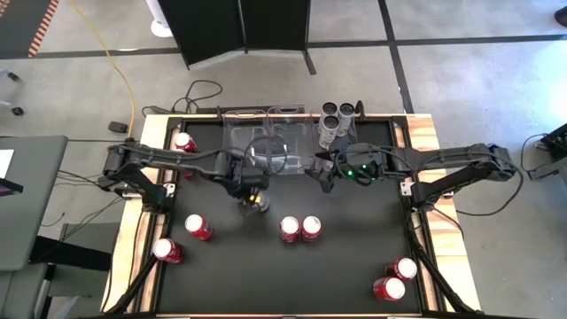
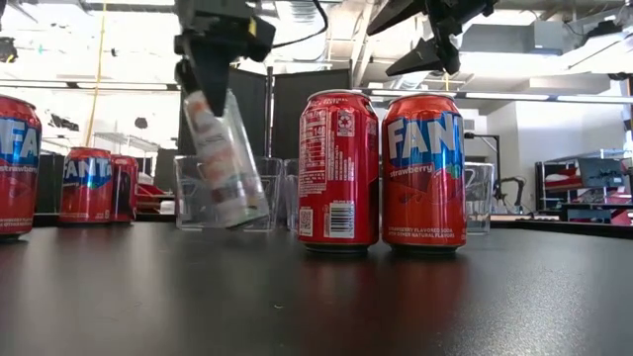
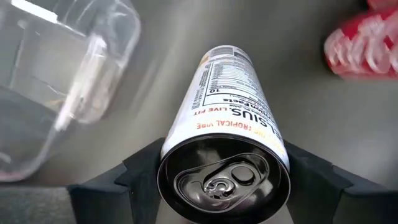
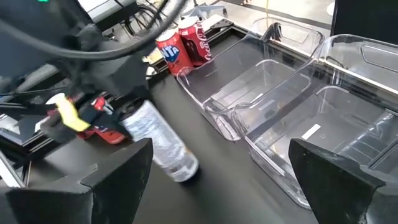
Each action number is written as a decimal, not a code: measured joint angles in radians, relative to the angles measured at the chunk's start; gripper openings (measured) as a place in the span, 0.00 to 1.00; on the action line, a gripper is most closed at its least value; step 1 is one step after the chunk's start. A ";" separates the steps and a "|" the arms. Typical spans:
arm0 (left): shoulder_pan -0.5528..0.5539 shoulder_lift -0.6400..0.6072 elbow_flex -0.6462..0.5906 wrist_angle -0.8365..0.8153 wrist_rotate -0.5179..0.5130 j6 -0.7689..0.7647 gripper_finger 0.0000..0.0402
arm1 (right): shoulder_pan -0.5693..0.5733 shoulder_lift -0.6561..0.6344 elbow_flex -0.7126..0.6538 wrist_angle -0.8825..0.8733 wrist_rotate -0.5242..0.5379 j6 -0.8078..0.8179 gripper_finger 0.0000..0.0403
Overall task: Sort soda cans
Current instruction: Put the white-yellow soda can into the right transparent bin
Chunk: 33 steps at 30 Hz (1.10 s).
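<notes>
My left gripper (image 1: 252,200) hangs over the table's middle, shut on a tall white-and-silver soda can (image 2: 224,163). My right gripper (image 1: 322,174) is raised to its right, near the bins, open and holding nothing (image 4: 224,186). Two red cans (image 1: 300,229) stand side by side on the black table top just right of the held can. Other red cans stand at the left (image 1: 198,227), (image 1: 166,251), at the far left (image 1: 184,142) and at the near right (image 1: 396,278). Three silver-grey cans (image 1: 337,119) stand upright at the far edge. My left gripper pinches the can between its two fingers (image 3: 134,177), on opposite sides of the wall just below the top rim (image 3: 171,155). The fingers come from above, pointing steeply down. The can hangs below them, tilted, with its bottom end (image 2: 242,218) clear of the table.
Clear plastic bins (image 1: 266,142) stand in a row along the far edge, behind both grippers. The table has raised wooden borders (image 1: 423,133). Open black surface (image 1: 266,275) lies toward the near edge between the can groups.
</notes>
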 joint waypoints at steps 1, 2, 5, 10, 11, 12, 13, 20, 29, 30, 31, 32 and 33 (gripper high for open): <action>0.008 0.010 0.008 -0.003 -0.003 0.004 0.63 | 0.000 0.000 0.000 0.000 0.000 0.000 0.97; 0.015 0.021 0.022 -0.007 -0.006 0.010 0.63 | 0.000 0.000 0.000 0.000 0.000 0.000 0.97; 0.023 0.066 0.071 -0.047 0.003 0.052 0.63 | 0.000 0.000 0.000 0.000 -0.001 0.000 0.97; 0.016 0.175 0.195 -0.135 0.012 0.141 0.63 | 0.000 0.000 0.000 -0.001 -0.004 0.000 0.97; 0.014 0.194 0.218 -0.151 0.012 0.162 0.63 | 0.000 0.000 0.000 0.000 -0.005 0.001 0.97; 0.011 0.215 0.243 -0.168 0.011 0.182 0.63 | 0.000 0.000 0.000 0.000 -0.006 0.001 0.97; 0.010 0.234 0.269 -0.184 0.010 0.199 0.63 | 0.000 0.000 0.000 -0.001 -0.010 0.001 0.97; 0.008 0.300 0.361 -0.193 0.009 0.282 0.65 | 0.011 0.000 0.000 0.000 -0.022 0.001 0.97; -0.001 0.302 0.361 -0.145 0.011 0.305 0.80 | 0.034 0.000 0.000 0.000 -0.022 0.012 0.97; -0.003 0.302 0.361 -0.143 0.011 0.307 0.82 | 0.034 0.000 0.000 0.000 -0.022 0.012 0.97; -0.005 0.302 0.361 -0.143 0.011 0.307 0.83 | 0.034 0.000 0.000 0.000 -0.022 0.012 0.97; -0.007 0.302 0.361 -0.144 0.011 0.307 0.84 | 0.034 0.000 0.000 -0.001 -0.022 0.012 0.97; -0.008 0.302 0.361 -0.146 0.014 0.307 0.84 | 0.034 0.000 0.000 0.000 -0.022 0.011 0.97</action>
